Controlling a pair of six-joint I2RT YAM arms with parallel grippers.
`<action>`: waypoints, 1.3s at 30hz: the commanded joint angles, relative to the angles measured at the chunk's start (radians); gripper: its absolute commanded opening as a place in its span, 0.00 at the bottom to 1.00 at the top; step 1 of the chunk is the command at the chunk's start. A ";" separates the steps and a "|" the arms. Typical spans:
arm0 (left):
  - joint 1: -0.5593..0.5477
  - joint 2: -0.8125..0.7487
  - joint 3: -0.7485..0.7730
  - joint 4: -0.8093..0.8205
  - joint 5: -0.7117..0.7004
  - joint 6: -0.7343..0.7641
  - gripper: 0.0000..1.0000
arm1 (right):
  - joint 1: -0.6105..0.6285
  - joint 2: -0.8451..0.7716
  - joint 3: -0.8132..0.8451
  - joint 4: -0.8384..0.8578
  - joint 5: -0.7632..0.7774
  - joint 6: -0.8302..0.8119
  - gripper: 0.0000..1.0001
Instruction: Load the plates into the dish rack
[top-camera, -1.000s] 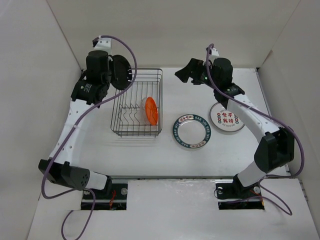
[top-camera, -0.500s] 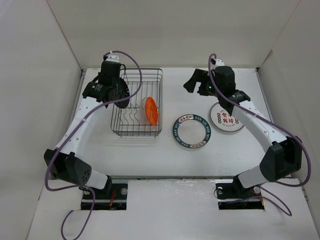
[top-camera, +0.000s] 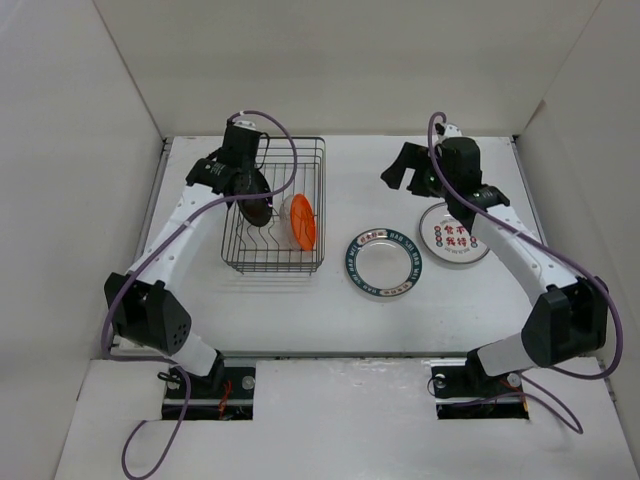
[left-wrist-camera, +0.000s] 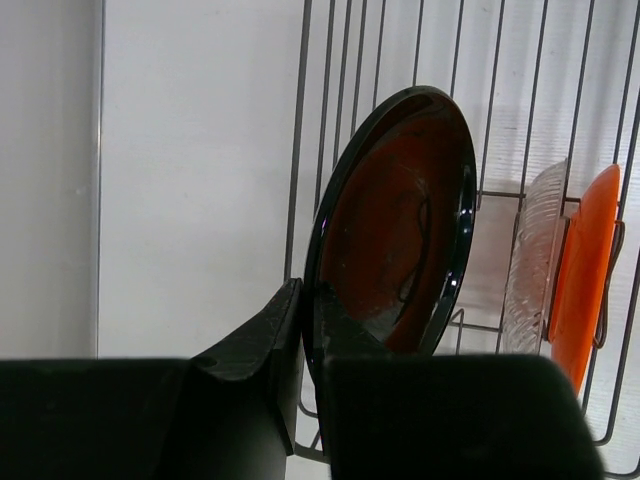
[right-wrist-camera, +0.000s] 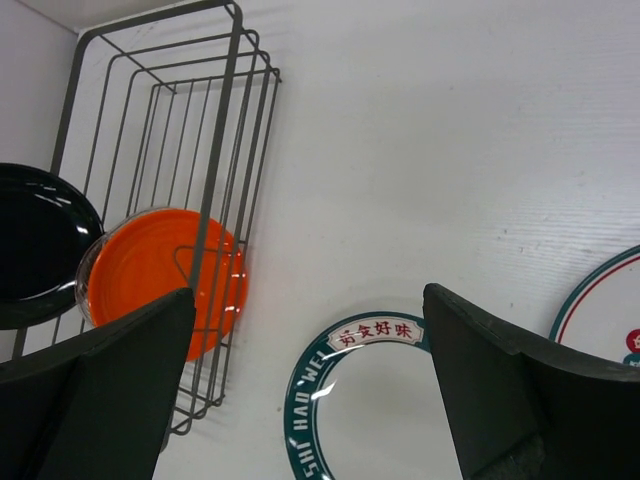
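**Top external.** The left gripper, in the upper left of the frame, is clamped on the black plate. It holds the plate on edge inside the dish rack, near the rack's left side. The orange plate stands on edge at the rack's right side. The right gripper, upper right, has its jaws spread wide and holds nothing. Below it on the table lie two flat plates. The teal-rimmed plate carries white lettering on its rim, too small to read. The grey-rimmed plate shows red characters and green marks, partly hidden by the arm.

**Left wrist.** The fingers pinch the black plate's lower rim, and the housing hides the plate's bottom edge. Right of it the clear plate stands touching the orange plate.

**Right wrist.** Both open fingers fill the lower corners. Between them the teal rim bears a white label with four red Chinese characters. White capitals beside the label are partly cut off by the frame's lower edge. The grey-rimmed plate is only a sliver at the right edge. The black plate is cut off at the left edge.
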 joint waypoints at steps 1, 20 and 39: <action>-0.004 -0.018 0.017 0.014 0.005 -0.021 0.00 | -0.017 -0.045 -0.015 0.018 -0.012 -0.017 1.00; -0.053 0.068 -0.012 0.014 0.027 -0.021 0.00 | -0.055 -0.023 -0.044 0.046 -0.058 -0.036 1.00; -0.071 0.031 0.007 0.014 0.139 0.019 0.88 | -0.075 0.075 -0.050 0.020 -0.176 -0.238 1.00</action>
